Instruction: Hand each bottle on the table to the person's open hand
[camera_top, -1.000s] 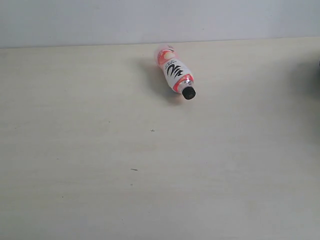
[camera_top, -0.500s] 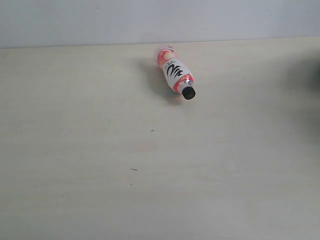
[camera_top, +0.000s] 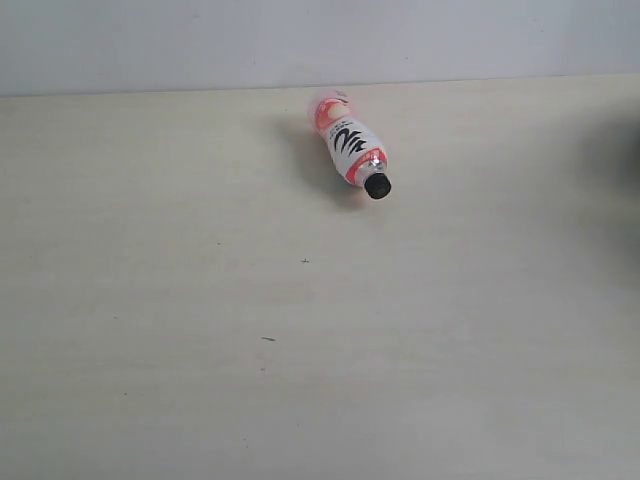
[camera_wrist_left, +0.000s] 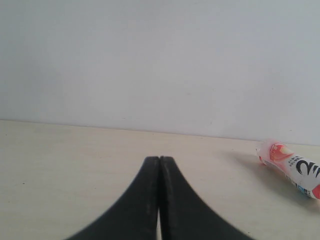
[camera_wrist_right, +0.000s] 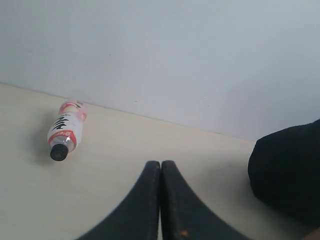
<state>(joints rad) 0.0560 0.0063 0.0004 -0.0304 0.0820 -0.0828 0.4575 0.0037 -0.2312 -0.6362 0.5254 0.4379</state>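
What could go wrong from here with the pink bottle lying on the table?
1. The pink bottle lies on its side on the table; a nudge could roll it.
2. The left gripper and right gripper have jaws shut; unopened, they would likely push it, not grasp.
3. No open hand shows, only a dark shape; the handover target is unclear.

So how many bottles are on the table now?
1: a pink-red bottle lying on its side near the far edge of the table. Others could sit outside the views.
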